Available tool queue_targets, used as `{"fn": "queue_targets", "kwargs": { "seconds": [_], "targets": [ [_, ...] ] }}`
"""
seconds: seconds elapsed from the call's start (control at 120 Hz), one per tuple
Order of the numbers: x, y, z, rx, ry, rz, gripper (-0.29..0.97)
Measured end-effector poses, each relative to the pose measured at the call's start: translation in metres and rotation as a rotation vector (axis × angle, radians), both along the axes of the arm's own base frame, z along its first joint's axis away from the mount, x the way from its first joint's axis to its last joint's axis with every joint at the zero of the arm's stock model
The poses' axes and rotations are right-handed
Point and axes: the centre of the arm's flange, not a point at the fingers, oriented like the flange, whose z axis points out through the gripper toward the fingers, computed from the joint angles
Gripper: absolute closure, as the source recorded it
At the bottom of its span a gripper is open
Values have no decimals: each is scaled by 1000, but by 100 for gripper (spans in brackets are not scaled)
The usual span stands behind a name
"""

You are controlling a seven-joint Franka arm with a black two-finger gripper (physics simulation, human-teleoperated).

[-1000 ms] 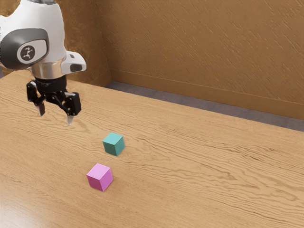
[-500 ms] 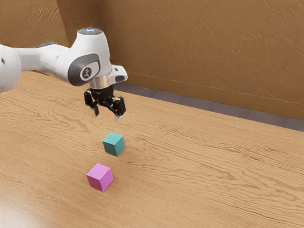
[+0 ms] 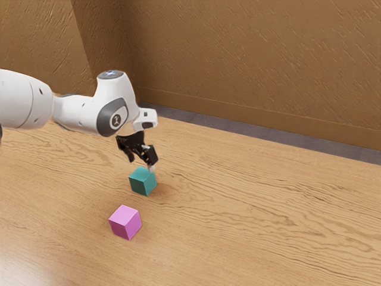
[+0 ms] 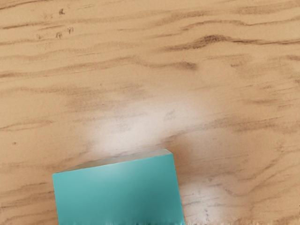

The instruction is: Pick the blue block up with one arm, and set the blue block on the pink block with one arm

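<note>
My claw (image 3: 143, 159) hangs released just above the teal-blue block (image 3: 143, 182); descending off-centre, a fingertip could knock it askew.

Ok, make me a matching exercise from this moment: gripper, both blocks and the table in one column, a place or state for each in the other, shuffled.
Column one:
1. gripper
2. blue block
3. pink block
4. table

Column two:
A. on the table, away from the hand
B. open, low over a block
C. wood-grained, bears both blocks
D. on the table, right under the hand

Pairs: 1-B, 2-D, 3-A, 4-C
</note>
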Motion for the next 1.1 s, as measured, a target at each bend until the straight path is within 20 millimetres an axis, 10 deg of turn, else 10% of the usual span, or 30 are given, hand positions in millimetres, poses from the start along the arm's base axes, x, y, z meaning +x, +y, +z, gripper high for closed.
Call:
{"fn": "queue_targets", "kwargs": {
  "seconds": [1.1],
  "targets": [
    [13, 21, -61, -24, 49, 98, 0]
  ]
}}
